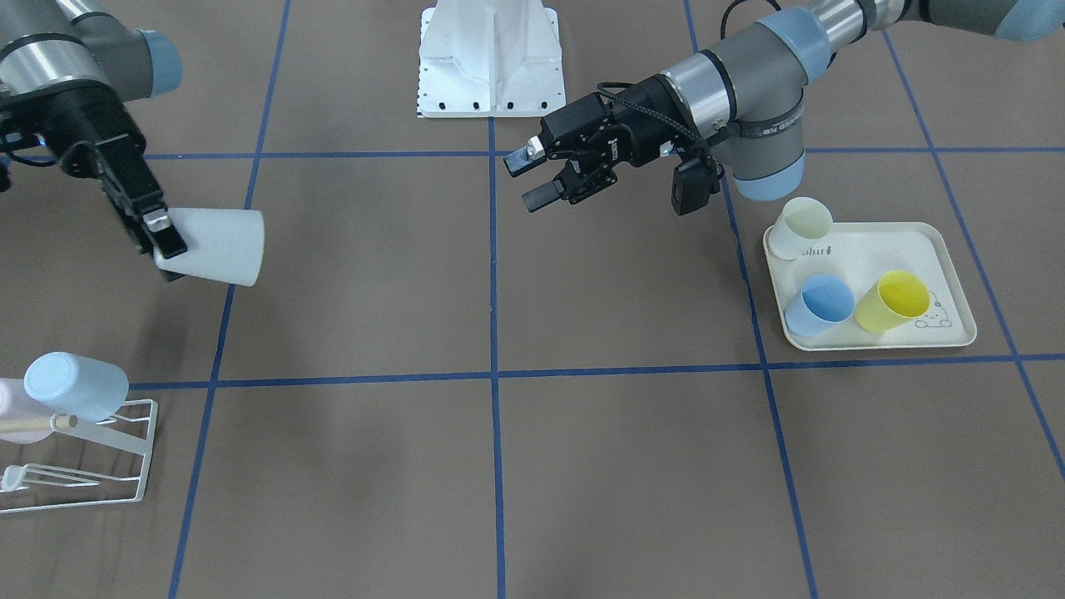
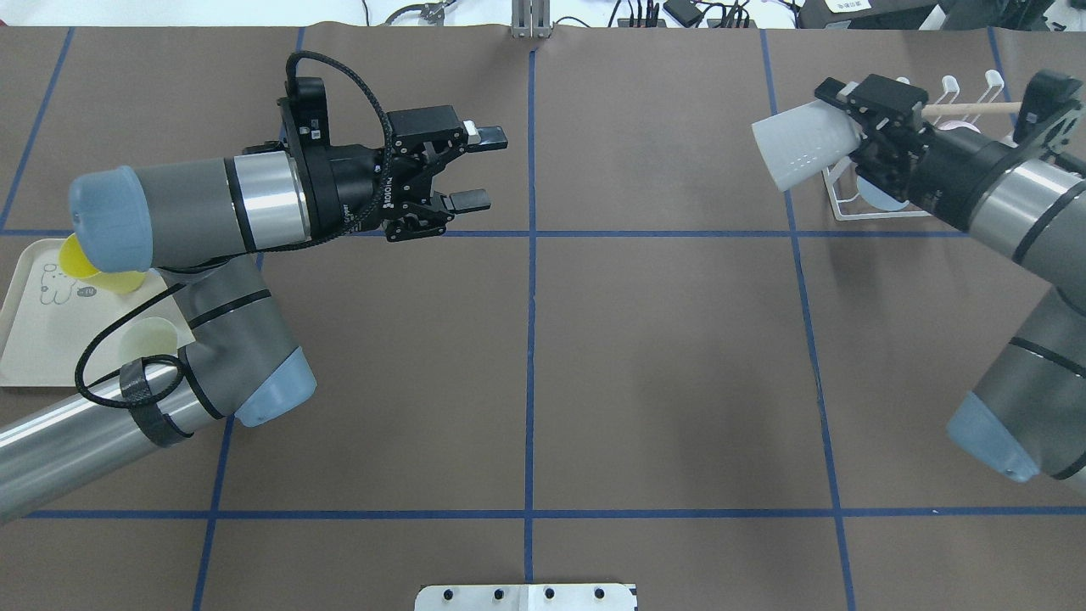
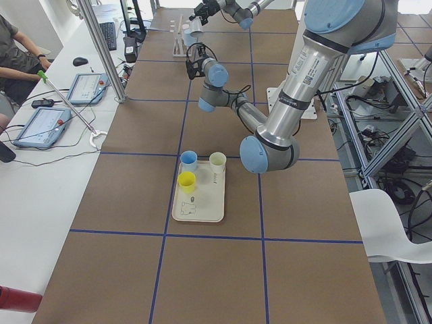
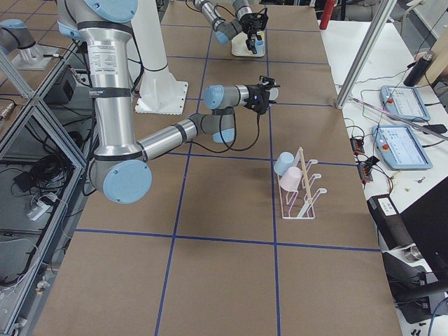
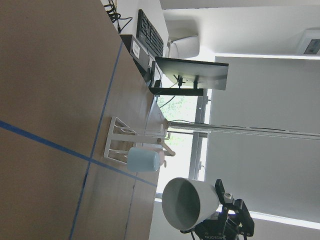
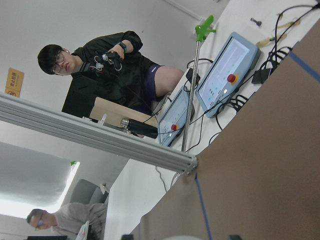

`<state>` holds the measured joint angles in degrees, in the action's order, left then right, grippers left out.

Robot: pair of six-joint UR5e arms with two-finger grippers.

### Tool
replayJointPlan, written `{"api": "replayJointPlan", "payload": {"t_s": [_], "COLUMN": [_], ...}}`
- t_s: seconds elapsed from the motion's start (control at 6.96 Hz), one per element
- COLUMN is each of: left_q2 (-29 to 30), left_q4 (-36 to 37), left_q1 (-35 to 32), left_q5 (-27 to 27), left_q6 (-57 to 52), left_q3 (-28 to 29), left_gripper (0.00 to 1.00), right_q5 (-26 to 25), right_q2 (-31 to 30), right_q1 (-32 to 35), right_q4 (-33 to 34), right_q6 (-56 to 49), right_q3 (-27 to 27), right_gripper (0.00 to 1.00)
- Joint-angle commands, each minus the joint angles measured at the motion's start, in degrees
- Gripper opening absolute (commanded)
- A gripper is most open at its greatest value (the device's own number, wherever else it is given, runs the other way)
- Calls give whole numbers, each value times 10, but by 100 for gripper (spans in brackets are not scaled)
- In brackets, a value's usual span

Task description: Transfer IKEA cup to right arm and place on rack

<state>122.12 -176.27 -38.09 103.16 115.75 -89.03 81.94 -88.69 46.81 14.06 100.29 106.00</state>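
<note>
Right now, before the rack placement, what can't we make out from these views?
- Overhead: rack mostly behind the right gripper and its white cup; free prongs unclear.
- Front-facing: pink cup on the rack cut off by the left edge.
- Right wrist: white cup barely a sliver at the bottom edge; grip not shown.
- Overhead: tray's blue cup hidden under the left arm.

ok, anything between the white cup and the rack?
Nothing visible. The right gripper holds the white cup in the air near the rack, with only bare table between them. The rack already carries a blue cup and a pink cup at one end; its other end looks free.
</note>
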Motion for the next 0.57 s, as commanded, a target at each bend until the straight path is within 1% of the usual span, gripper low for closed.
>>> {"api": "replayJointPlan", "payload": {"t_s": [0.0, 0.29, 0.43], "left_q2": [0, -1, 0], "left_q4": [5, 5, 5], "left_q1": [-1, -1, 0], "left_q5": [0, -1, -2], "left_q6": [-5, -5, -5], "left_q3": [12, 18, 23], "left_gripper": [91, 91, 91], "right_q5": [1, 6, 19], "right_q2": [-67, -78, -76], "right_q1": [55, 107, 136], "right_q4": [7, 71, 79], "right_q6": [-163, -305, -354], "right_q3": [-5, -10, -26], "right_gripper": [0, 0, 0]}}
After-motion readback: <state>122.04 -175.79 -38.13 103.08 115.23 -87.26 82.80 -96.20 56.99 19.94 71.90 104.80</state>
